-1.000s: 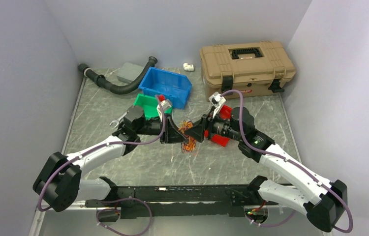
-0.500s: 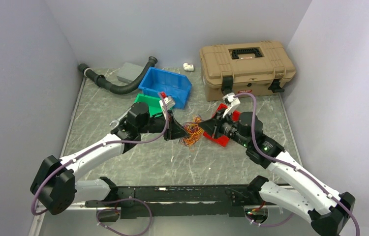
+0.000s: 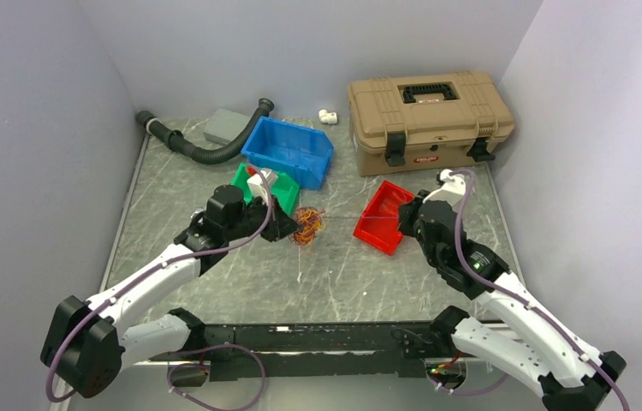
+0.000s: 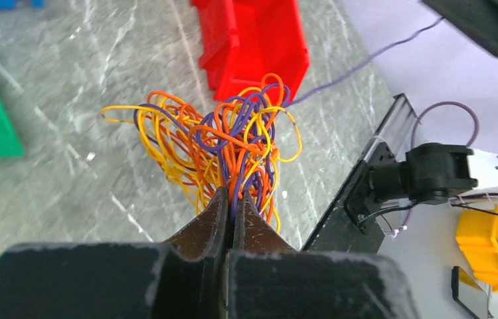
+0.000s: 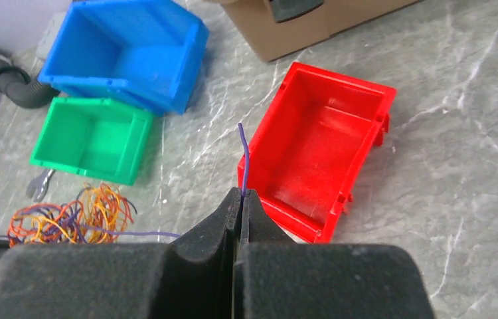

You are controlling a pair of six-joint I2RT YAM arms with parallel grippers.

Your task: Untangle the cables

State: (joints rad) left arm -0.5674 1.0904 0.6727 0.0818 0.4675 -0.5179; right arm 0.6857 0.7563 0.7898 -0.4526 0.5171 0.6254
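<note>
Three open bins stand on the bench [image 3: 335, 274]: one red bin [image 5: 319, 153], one blue bin [image 3: 288, 152] and one green bin [image 5: 90, 139]. There is also one tan case [image 3: 429, 111], one black corrugated hose [image 3: 202, 154], one grey block [image 3: 225, 127] and one small white fitting [image 3: 328, 116].

The cables [image 4: 220, 143] form one loose, knotted bunch of thin looping wires in orange, yellow and purple, with some red among them. The bunch is just beside the red bin, on its left-arm side, between that bin and the green one.

The left hand [image 4: 233, 199] is clamped on the bunch, with its two fingers pressed together around the gathered strands.

One purple wire [image 5: 243, 156] runs taut from the bunch across the red bin. The right hand [image 5: 241, 196], at the red bin's near right side, is closed tight on that wire, and a short end stands up above its fingers.

The blue bin and the green bin lie beyond the bunch from the red bin. The tan case sits behind the red bin, near it. The hose, grey block and fitting are well apart from the red bin, at the back.
</note>
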